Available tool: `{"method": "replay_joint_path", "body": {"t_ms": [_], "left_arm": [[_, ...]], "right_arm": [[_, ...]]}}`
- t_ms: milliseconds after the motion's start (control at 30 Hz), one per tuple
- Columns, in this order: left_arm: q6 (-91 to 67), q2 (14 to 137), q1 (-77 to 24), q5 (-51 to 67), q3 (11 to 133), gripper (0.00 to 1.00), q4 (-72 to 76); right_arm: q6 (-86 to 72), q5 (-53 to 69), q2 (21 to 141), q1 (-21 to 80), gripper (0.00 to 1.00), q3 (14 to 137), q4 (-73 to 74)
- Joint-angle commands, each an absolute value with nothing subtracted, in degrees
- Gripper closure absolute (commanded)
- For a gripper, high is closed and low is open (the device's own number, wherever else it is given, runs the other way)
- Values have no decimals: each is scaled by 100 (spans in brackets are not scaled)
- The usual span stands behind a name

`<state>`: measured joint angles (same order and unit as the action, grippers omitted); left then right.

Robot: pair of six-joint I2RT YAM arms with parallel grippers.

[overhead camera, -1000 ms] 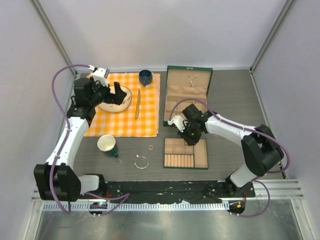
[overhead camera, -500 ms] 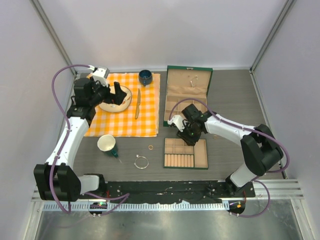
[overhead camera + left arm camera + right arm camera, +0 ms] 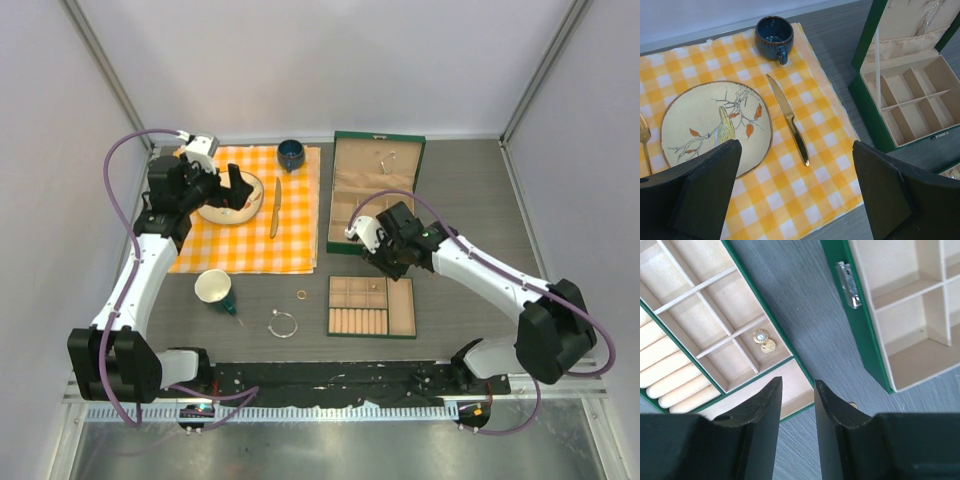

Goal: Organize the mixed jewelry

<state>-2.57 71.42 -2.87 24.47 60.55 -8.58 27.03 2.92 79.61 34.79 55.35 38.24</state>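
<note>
My right gripper [image 3: 796, 390] is a little open and holds nothing. My left gripper [image 3: 797, 150] gapes wide. Two studs [image 3: 763, 340] sit mid-left in a tray [image 3: 675, 270] pocket, lined up slantwise. Bangle [image 3: 283, 323] and ring [image 3: 301, 295], lower middle, look too tiny.

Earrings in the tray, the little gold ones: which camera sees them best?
The right wrist view. The two earrings lie close and sharp in one compartment of the tray, one with a pale centre. The top view shows only a tiny speck there. The left wrist view catches just a tray corner.
</note>
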Motion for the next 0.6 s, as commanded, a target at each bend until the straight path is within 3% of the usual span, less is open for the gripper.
{"method": "replay_joint_path", "body": {"t_ms": [0, 567], "left_arm": [[-229, 7093, -290, 2435, 6099, 0, -720], [-273, 7128, -290, 2575, 6003, 0, -598]], "right_arm": [[2716, -156, 7524, 3341, 62, 5546, 3893], [3498, 501, 7540, 1486, 65, 4782, 3727]]}}
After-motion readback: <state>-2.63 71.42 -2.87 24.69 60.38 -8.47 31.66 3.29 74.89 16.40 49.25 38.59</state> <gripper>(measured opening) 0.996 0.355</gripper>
